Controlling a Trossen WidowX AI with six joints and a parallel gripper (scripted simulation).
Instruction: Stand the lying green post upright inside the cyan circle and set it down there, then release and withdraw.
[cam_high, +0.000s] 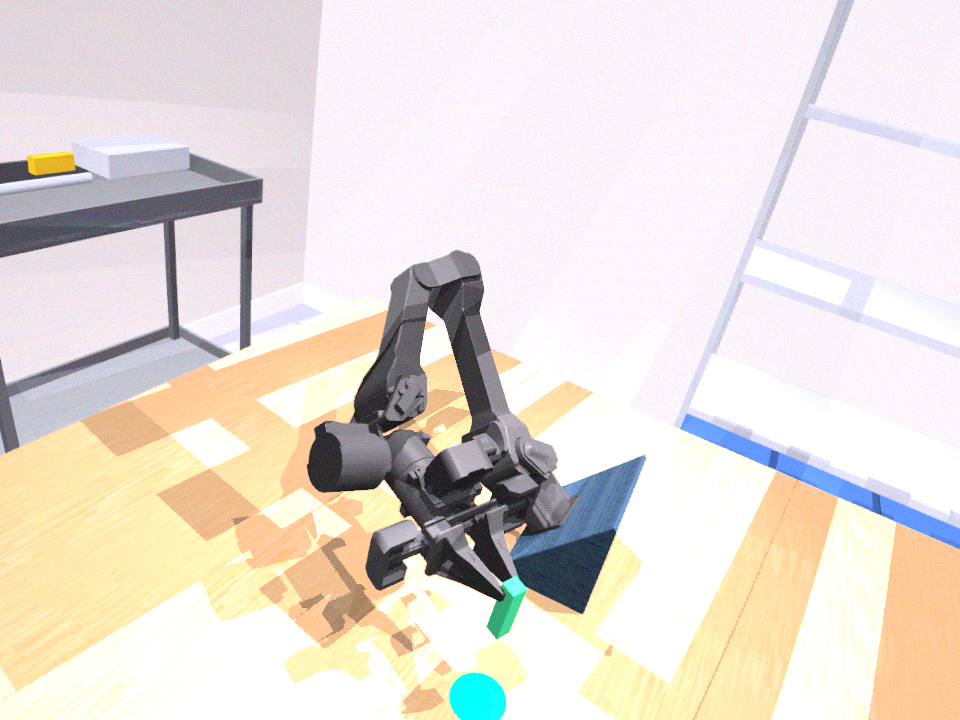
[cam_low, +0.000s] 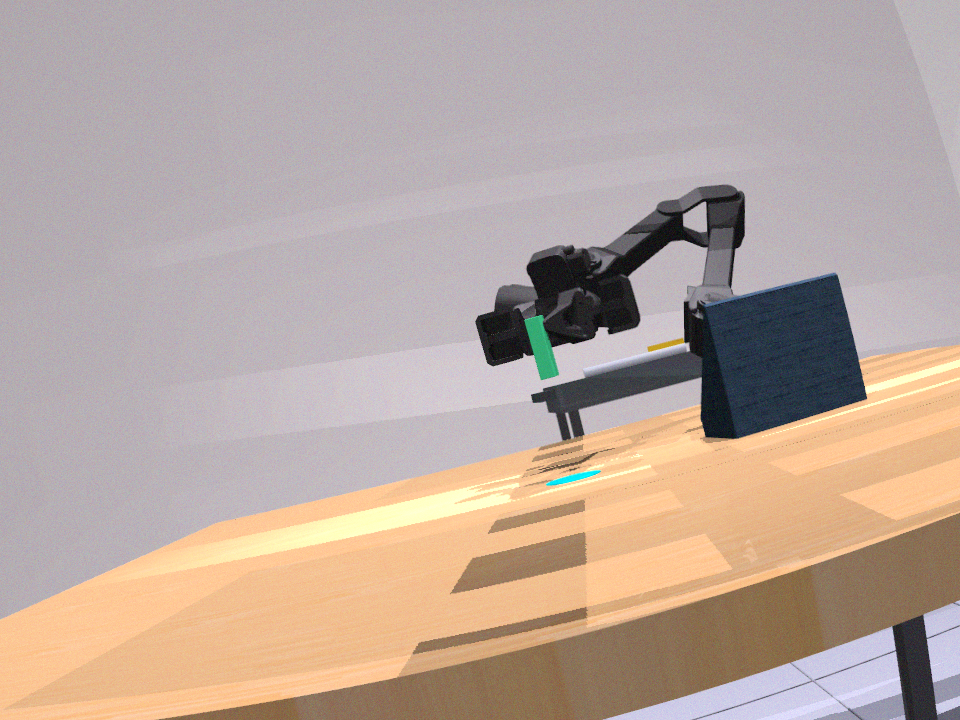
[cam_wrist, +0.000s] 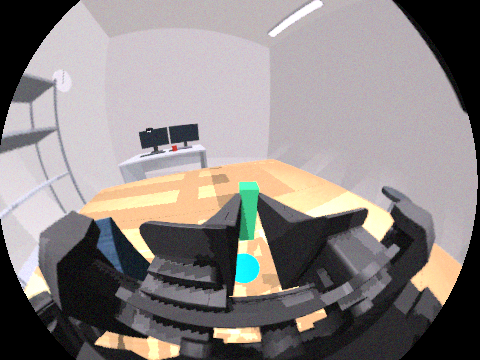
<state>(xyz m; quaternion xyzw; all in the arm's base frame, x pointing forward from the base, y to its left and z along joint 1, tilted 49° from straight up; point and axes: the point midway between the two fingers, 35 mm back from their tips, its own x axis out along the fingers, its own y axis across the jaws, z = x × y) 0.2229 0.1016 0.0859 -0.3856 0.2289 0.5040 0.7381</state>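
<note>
The green post (cam_high: 506, 609) (cam_low: 542, 348) (cam_wrist: 247, 215) is in the air, held near its upper end, close to upright in the tabletop's frame as far as the views tell. My gripper (cam_high: 508, 587) (cam_wrist: 248, 196) is shut on it; in the exterior view the fingertips are partly hidden behind the post. The flat cyan circle (cam_high: 477, 696) (cam_low: 573, 478) (cam_wrist: 247, 268) lies on the tabletop below the post. In the exterior view a clear gap shows between the post's lower end and the circle.
A dark blue wedge-shaped block (cam_high: 580, 534) (cam_low: 783, 356) (cam_wrist: 116, 247) stands on the wooden table (cam_high: 69, 496) (cam_low: 310, 620) beside the arm. A grey side table (cam_high: 224, 196) with a white box (cam_high: 143, 157) and a yellow block (cam_high: 51, 163) stands beyond, and a shelf rack (cam_high: 775, 193) stands behind.
</note>
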